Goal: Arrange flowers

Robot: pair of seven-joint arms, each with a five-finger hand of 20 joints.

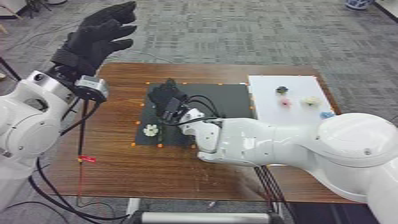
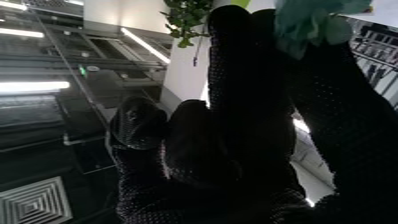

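You can read no text, label, number or sign in either view; any print on the red tag [image 1: 87, 158], lower left of the head view, is too small.

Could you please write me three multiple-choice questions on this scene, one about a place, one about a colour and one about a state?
1. Where is the right hand?
A) Above the floor
B) Over the black mat
C) Beneath the table

2. What colour is the flower nearest the right edge of the white sheet?
A) Red
B) Orange
C) Blue

3. How is the left hand?
A) Raised and open
B) Closed in a fist
C) Pressed flat on the table

Answers:
1. B: the head view shows its glove over the mat's left part.
2. C: its petals show light blue at the sheet's right edge.
3. A: it is up beyond the table's far left corner, its fingers extended.
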